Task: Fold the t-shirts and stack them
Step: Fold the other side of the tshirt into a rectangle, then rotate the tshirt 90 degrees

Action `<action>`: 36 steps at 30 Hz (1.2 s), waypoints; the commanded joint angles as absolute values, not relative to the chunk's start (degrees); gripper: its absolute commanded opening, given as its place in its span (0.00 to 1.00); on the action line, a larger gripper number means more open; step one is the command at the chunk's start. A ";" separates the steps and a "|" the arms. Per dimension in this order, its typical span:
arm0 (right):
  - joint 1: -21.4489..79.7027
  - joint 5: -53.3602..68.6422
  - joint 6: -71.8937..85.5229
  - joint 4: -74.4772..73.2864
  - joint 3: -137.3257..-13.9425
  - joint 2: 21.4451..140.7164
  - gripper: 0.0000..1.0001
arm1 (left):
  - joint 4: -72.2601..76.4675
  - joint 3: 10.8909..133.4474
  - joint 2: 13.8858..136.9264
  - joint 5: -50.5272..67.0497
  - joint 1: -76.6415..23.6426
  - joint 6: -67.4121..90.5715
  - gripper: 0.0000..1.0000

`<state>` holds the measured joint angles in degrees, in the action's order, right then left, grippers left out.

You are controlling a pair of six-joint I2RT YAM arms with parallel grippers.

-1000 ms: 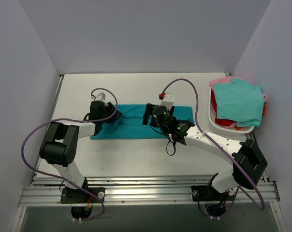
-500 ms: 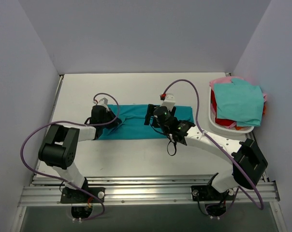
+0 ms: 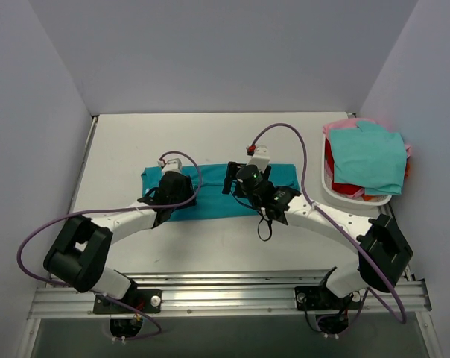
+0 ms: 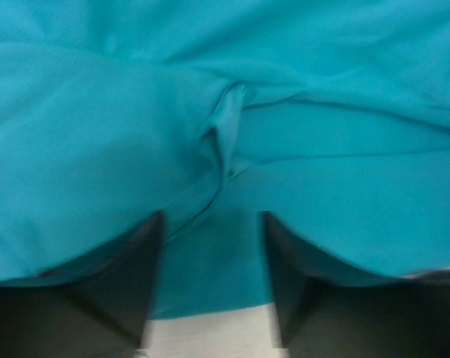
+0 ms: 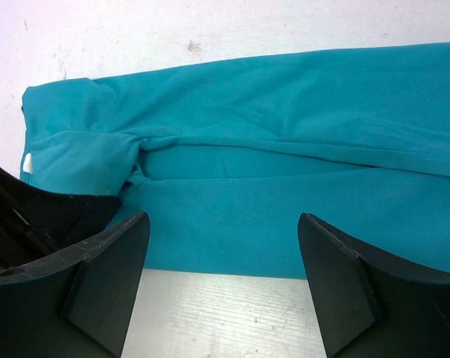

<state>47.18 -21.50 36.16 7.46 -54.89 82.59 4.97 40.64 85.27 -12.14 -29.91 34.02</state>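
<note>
The deep teal-blue t-shirt (image 3: 210,198) lies as a long folded strip across the middle of the table. My left gripper (image 3: 174,195) is low over its left part. In the left wrist view (image 4: 211,224) its jaws stand apart, and loose teal cloth (image 4: 322,112) lies beneath both fingertips. My right gripper (image 3: 243,183) hovers over the strip's right half. It is open and empty (image 5: 223,224), with the shirt's near edge (image 5: 284,127) between its fingers. An aqua-green t-shirt (image 3: 368,158) lies on top of red (image 3: 344,188) and pink (image 3: 337,125) ones in the basket.
The white plastic basket (image 3: 329,195) stands at the table's right edge against the right wall. Bare white tabletop (image 3: 210,138) lies behind and in front of the teal strip. Grey walls close in the left, back and right sides.
My left gripper has moved right along the strip, and the shirt's near-left corner has shifted right with it. My right gripper has barely moved.
</note>
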 commanded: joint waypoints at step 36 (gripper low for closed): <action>25.66 -12.31 37.52 19.42 -60.74 112.06 0.00 | -0.97 39.46 88.48 -30.50 -32.61 51.33 0.48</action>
<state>26.57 -12.75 35.77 18.50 -63.46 112.73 -4.54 37.65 85.06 -32.10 -33.21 50.72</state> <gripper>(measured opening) 0.001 0.530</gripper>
